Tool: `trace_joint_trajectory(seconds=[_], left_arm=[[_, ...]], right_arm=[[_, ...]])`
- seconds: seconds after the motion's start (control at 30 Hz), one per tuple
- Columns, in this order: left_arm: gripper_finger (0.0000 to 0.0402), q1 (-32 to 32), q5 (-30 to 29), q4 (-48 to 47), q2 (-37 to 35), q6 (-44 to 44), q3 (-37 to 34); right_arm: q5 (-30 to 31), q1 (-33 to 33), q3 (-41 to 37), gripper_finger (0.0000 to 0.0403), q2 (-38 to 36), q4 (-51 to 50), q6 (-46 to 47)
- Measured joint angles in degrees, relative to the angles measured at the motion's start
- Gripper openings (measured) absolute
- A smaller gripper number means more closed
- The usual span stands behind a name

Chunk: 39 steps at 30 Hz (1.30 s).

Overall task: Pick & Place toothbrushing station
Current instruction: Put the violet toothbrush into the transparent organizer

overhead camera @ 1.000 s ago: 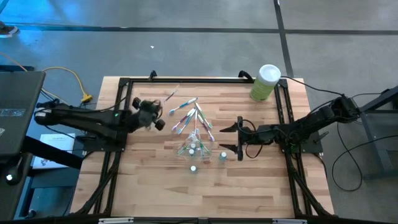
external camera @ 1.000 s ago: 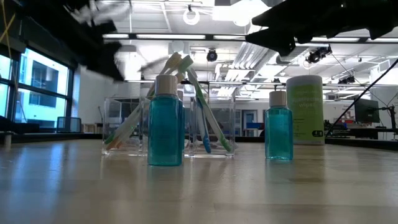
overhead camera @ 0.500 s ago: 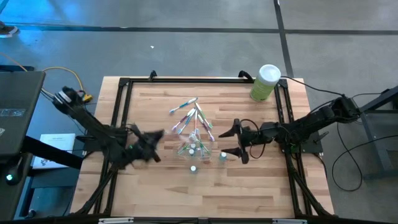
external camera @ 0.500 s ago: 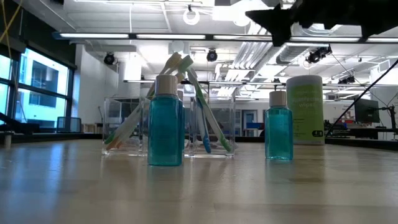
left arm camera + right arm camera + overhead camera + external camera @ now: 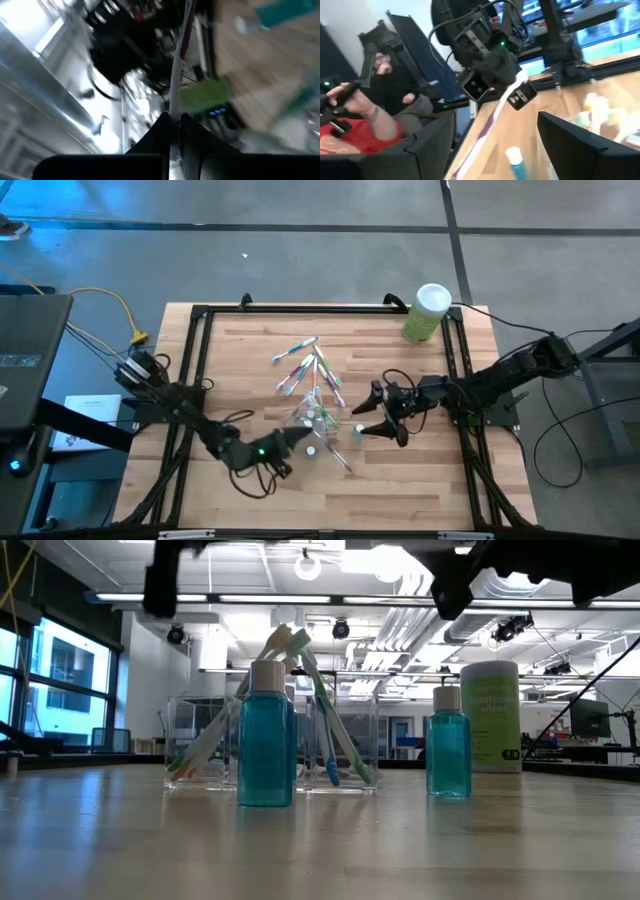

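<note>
The clear holder [image 5: 308, 418] stands mid-table with pastel toothbrushes [image 5: 305, 368] fanned out of it; it also shows in the low view [image 5: 205, 745]. Two small teal white-capped bottles [image 5: 312, 450] [image 5: 358, 432] stand beside it, on their bases. My left gripper [image 5: 298, 438] is just left of the holder, above the table, shut on a white-and-purple toothbrush [image 5: 490, 122]. My right gripper [image 5: 379, 416] is open just right of the holder, with the right-hand bottle [image 5: 515, 160] in front of its fingers, untouched. My left gripper pinches the toothbrush's white shaft [image 5: 173, 107] between its two shut fingers, at one end of the brush. The brush sticks out forward past the fingertips, along the fingers. Its free purple part [image 5: 482, 137] slants downward, clear of the table.
A tall green canister with a white lid [image 5: 427, 312] stands at the table's far right corner. A black frame [image 5: 195, 380] runs along the table's edges. A person sits beyond the table in the right wrist view [image 5: 365, 115]. Bare wood lies toward the near edge.
My left gripper has swung from the table's far left toward the near edge, then right, up to the holder's left side. My right gripper has stayed open beside the right-hand bottle. The holder and bottles have not moved.
</note>
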Motion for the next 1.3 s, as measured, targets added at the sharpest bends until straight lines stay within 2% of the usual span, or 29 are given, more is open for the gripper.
trace_joint_trajectory(seconds=[0.17,0.33,0.57,0.7,0.8,1.3], left_arm=[[0.0010,0.55,3.26,0.14,4.48,11.22,7.64],[0.0010,3.29,4.46,0.36,6.57,14.91,11.66],[0.0011,6.77,8.20,-0.33,6.66,13.69,12.11],[0.0011,6.78,8.97,-0.32,6.66,13.30,12.13],[0.0011,6.76,8.99,-0.38,6.66,12.21,12.13],[0.0011,7.78,8.71,-3.93,6.66,12.01,12.13]], right_arm=[[-0.18,2.60,0.00,0.0279,0.02,0.95,-0.26],[1.21,5.33,0.00,0.0279,0.88,1.17,-0.28],[2.72,5.99,0.00,0.0279,7.03,3.16,0.03],[0.57,5.78,0.00,0.0279,9.80,6.54,0.01],[-1.91,5.14,0.00,0.0279,10.25,7.61,-0.15],[-1.90,3.31,0.31,0.0276,10.29,8.31,3.03]])
